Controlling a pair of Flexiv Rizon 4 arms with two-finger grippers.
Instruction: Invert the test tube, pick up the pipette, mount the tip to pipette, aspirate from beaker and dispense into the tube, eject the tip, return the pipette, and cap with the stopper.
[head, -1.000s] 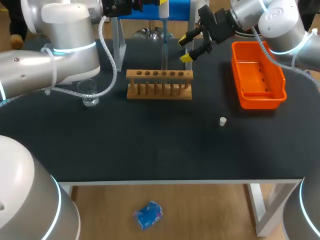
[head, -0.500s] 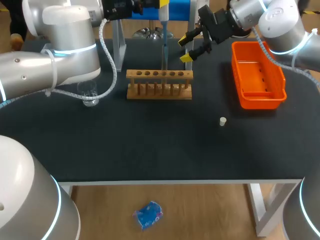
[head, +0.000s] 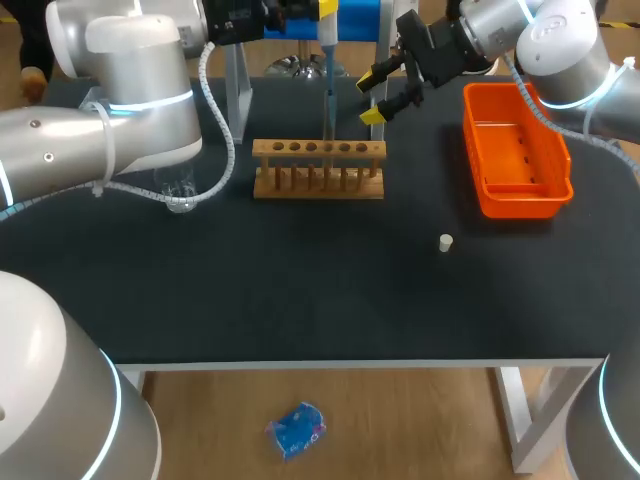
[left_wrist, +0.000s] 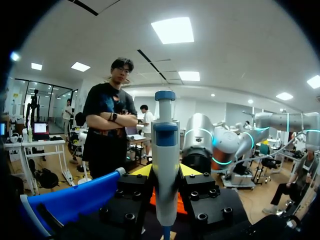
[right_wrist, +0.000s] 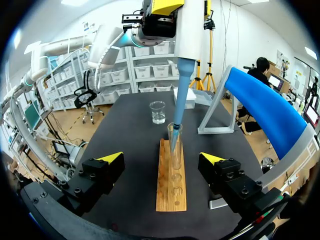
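Table (head: 300, 290), listed back to front.
- Rear middle: stand (head: 362, 18).
- Before it: rack (head: 318, 168), with a tube (right_wrist: 178, 150) upright in it.
- Above the tube: pipette (head: 328, 55), upright, lower end in the tube's mouth, body gripped in my left gripper (left_wrist: 165, 172).
- Left of rack: beaker (head: 178, 188).
- Right of rack: bin (head: 520, 195).
- Behind the rack's right end, above the table: my right gripper (head: 385, 90).
- Front right of rack: stopper (head: 446, 242).

Held upright in left gripper (left_wrist: 165, 172): white-and-blue pipette (left_wrist: 165, 145), its tip (right_wrist: 174, 135) inside the clear tube (right_wrist: 178, 152) ahead of right gripper (right_wrist: 162, 158).
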